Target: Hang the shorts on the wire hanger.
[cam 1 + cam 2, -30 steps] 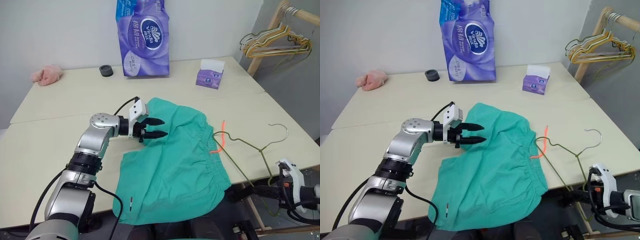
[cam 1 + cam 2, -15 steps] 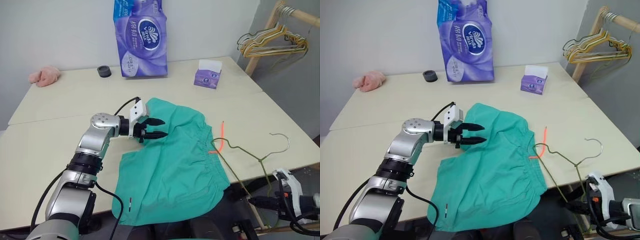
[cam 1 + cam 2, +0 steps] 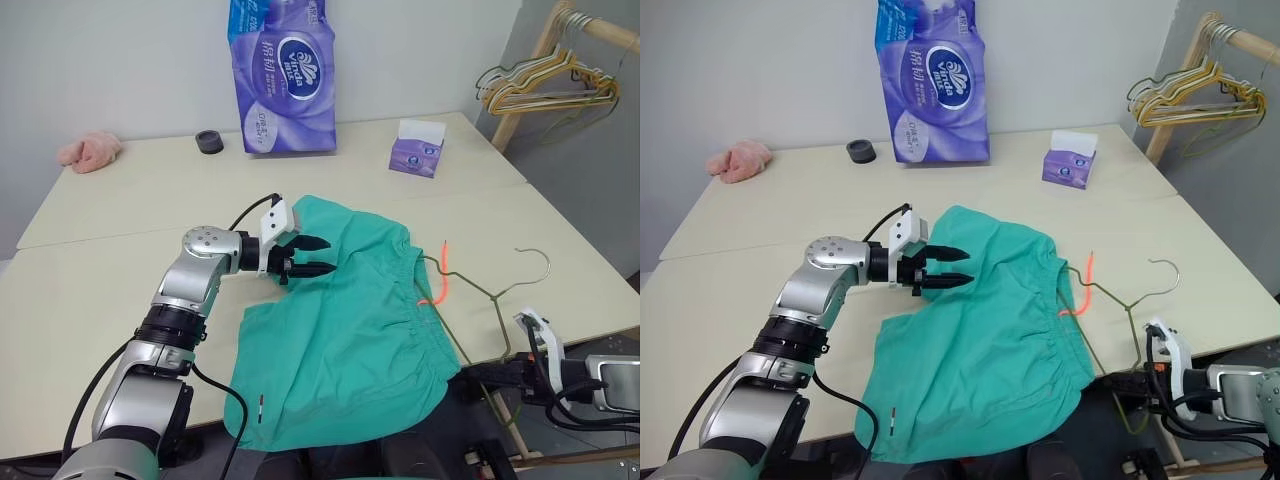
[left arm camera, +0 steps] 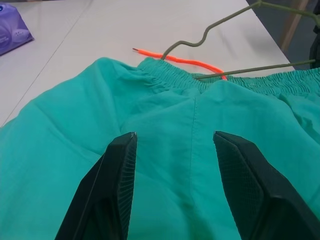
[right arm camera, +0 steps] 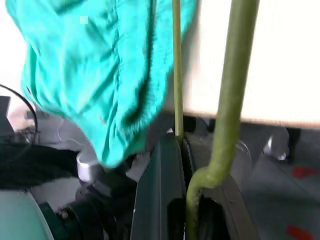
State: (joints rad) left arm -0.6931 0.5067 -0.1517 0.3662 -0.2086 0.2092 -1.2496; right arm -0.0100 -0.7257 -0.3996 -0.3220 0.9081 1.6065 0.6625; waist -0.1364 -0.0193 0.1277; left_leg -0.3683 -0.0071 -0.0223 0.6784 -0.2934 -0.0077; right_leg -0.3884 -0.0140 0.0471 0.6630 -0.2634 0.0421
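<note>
Two grippers shared the step of feeding the hanger point(image 3: 487, 297) into the shorts point(image 3: 345, 325). At lower right of the left eye view the right gripper point(image 3: 495, 373) was clamped tight on the hanger's lower wire just past the table point(image 3: 120, 200) edge, its hook curving up at right of centre. One hanger shoulder lay at the waistband beside the orange drawstring point(image 3: 437, 280). Centre frame, the shorts lay flat, one leg draping off the near edge. Left of centre, the left gripper point(image 3: 310, 256) hovered over the upper leg, fingers point(image 4: 112, 180) parted about halfway and holding nothing. To do this well, I judged it should pinch only the top layer near the waistband and lift it, so the wire could slide inside without snagging the drawstring or dragging the shorts off the edge.
</note>
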